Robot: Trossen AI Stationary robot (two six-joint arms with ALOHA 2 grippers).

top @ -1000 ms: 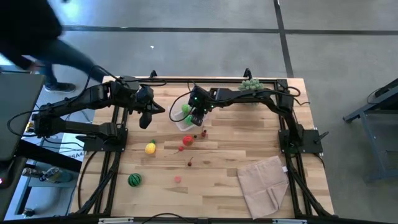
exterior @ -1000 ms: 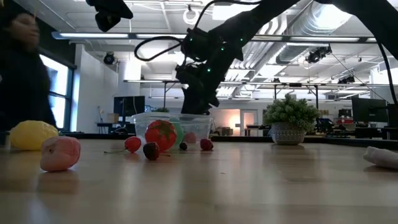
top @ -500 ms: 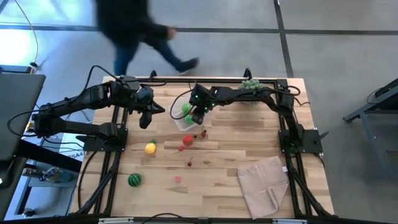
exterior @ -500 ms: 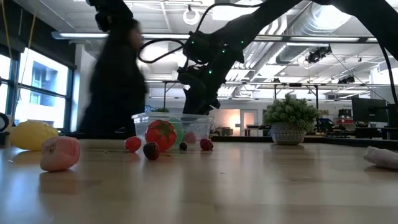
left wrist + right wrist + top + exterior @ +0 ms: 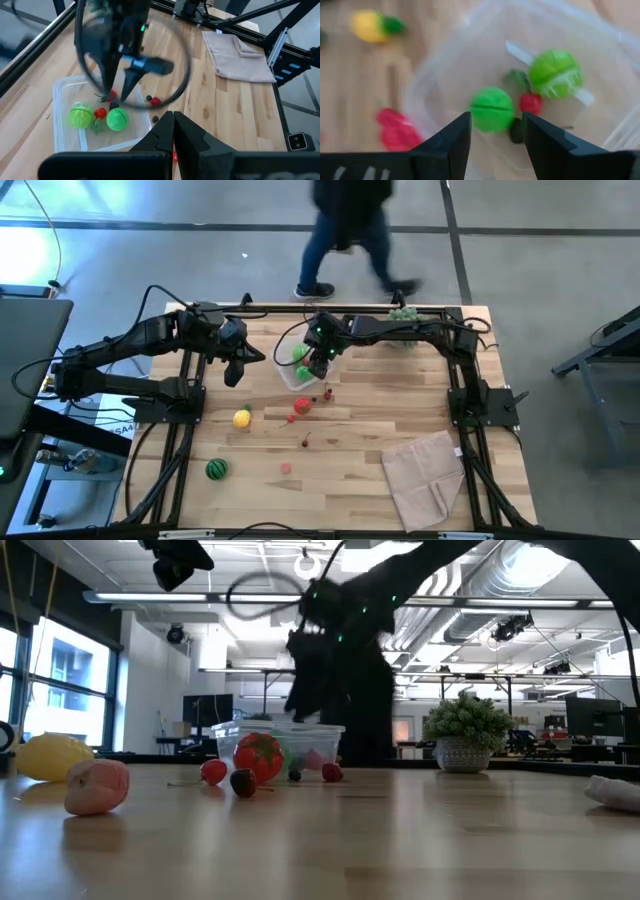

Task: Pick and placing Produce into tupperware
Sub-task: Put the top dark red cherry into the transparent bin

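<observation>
The clear tupperware (image 5: 291, 379) stands mid-table toward the far edge and holds two green rounds (image 5: 491, 109), a red berry (image 5: 530, 103) and a dark bit. My right gripper (image 5: 496, 131) hovers open just above it (image 5: 319, 368), empty. My left gripper (image 5: 237, 372) waits shut and raised to the tub's left. On the wood lie the lemon (image 5: 242, 418), tomato (image 5: 302, 406), striped melon (image 5: 216, 469), a pink fruit (image 5: 286, 468) and small berries (image 5: 304, 442).
A beige folded cloth (image 5: 425, 478) lies at the near right. A potted spiky plant (image 5: 403, 315) stands at the far edge. A person (image 5: 350, 220) walks past beyond the far edge. Bare wood lies between the cloth and the scattered fruit.
My right gripper has risen from inside the tub and now shows blurred above it. A person has walked along behind the far edge from left to right.
</observation>
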